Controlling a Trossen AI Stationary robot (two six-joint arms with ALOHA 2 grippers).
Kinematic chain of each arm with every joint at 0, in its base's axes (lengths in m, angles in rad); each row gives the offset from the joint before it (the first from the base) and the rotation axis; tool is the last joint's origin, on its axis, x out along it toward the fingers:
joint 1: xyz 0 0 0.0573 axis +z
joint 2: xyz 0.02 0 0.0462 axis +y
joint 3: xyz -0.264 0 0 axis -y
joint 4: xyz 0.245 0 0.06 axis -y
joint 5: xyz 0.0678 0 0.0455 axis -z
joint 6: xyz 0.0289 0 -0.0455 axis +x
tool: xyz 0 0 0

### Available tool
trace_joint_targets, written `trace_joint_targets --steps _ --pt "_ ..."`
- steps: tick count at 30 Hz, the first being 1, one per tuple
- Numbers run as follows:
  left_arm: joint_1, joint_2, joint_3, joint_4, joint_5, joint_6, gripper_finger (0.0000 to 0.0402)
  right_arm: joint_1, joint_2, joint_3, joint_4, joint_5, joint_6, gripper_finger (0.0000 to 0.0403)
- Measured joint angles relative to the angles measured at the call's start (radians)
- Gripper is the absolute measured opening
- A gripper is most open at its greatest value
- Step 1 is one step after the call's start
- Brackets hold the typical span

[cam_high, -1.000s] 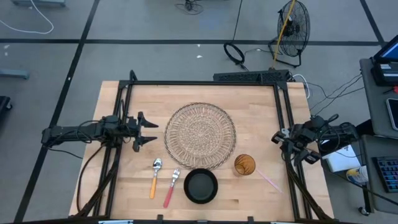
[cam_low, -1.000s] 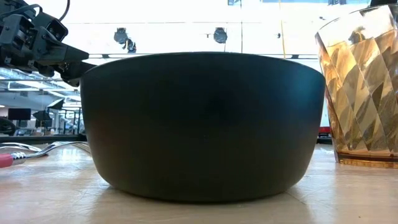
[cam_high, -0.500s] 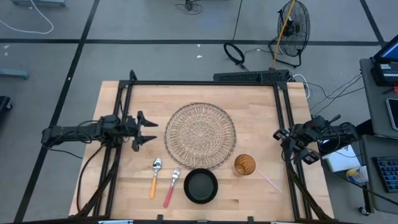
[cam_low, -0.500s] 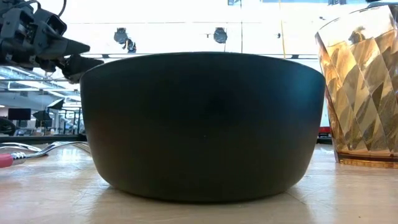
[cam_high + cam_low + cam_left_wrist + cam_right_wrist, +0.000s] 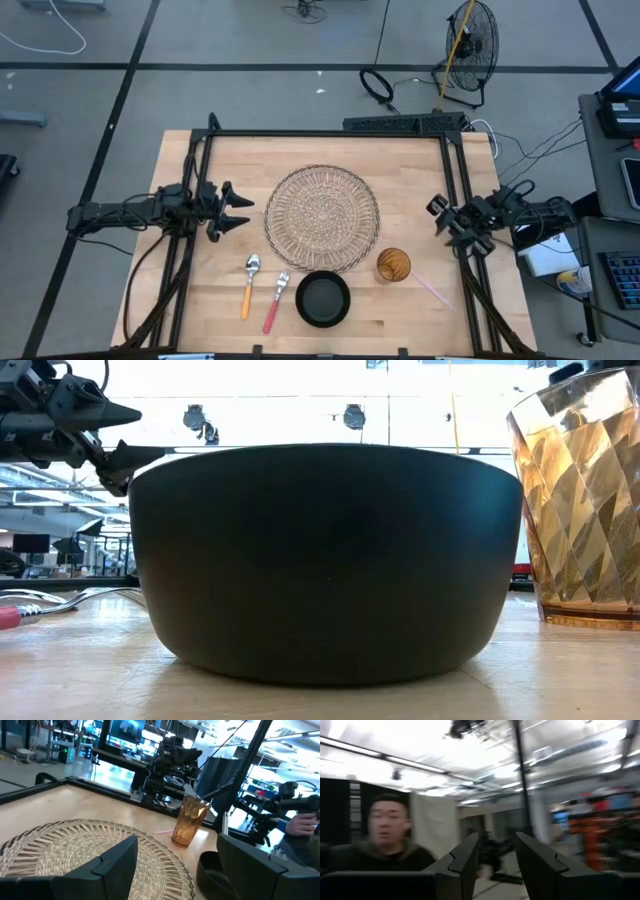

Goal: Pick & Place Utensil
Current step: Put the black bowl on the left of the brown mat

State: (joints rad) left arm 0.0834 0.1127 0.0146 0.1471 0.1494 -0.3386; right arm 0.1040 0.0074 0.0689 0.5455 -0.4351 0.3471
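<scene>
From above, the spoon (image 5: 249, 284) and fork (image 5: 276, 301) lie side by side near the worktop's (image 5: 420, 170) front edge, long axes running front to back, heads toward the wicker mat (image 5: 321, 217), left of the black bowl (image 5: 323, 298). The left hand (image 5: 237, 212) hovers open and empty by the mat's left side; the right hand (image 5: 441, 218) is near the right edge. Level view: bowl in front, amber cup (image 5: 583, 500) beside it. Left wrist: fingers (image 5: 112, 862) spread above the mat. Right wrist: fingers (image 5: 462, 865) apart, holding nothing, a person (image 5: 385, 840) beyond.

The high view looks straight down on the table (image 5: 420, 170); the low view sits level, close against the black bowl (image 5: 325, 560), which both share at 6 o'clock.
</scene>
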Motion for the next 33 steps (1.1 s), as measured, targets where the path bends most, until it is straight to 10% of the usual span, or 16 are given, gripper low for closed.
trace_joint_targets --steps 15,33 --pt "0.0 0.0 0.0 -0.048 -0.085 0.018 0.028 -0.001 0.055 0.0 -0.062 0.425 -0.342 0.0128" --pt "0.002 0.001 0.001 -0.084 -0.319 -0.012 0.028 0.0 0.237 0.016 -0.09 0.491 -0.355 0.0128"
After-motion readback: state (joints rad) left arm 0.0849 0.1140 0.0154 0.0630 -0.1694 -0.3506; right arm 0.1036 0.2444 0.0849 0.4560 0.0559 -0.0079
